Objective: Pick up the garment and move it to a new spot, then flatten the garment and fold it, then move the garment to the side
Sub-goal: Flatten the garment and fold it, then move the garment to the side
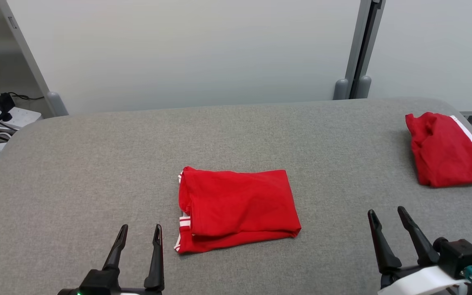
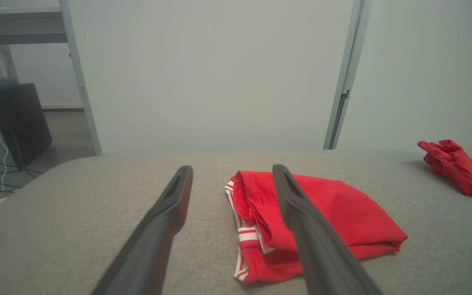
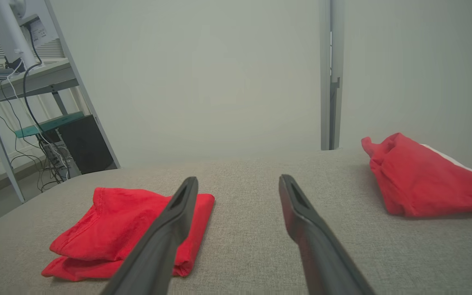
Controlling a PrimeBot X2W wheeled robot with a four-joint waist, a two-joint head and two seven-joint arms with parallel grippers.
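Observation:
A red garment (image 1: 238, 207) with white striped trim lies folded into a rectangle in the middle of the grey padded table (image 1: 96, 164). My left gripper (image 1: 141, 227) hovers open just left of its near corner, nothing between the fingers. In the left wrist view the garment (image 2: 342, 209) lies ahead and to the right of the left gripper (image 2: 232, 169). Well to the garment's right, near the front edge, my right gripper (image 1: 385, 210) is also open and empty. From the right wrist view the garment (image 3: 125, 221) sits to the left of the right gripper (image 3: 238, 178).
A second red garment (image 1: 449, 149) with a white stripe lies bunched at the table's far right edge, also seen as a red heap (image 3: 424, 184) in the right wrist view. White partition panels stand behind the table. Cables and a power strip (image 1: 10, 114) lie off the left side.

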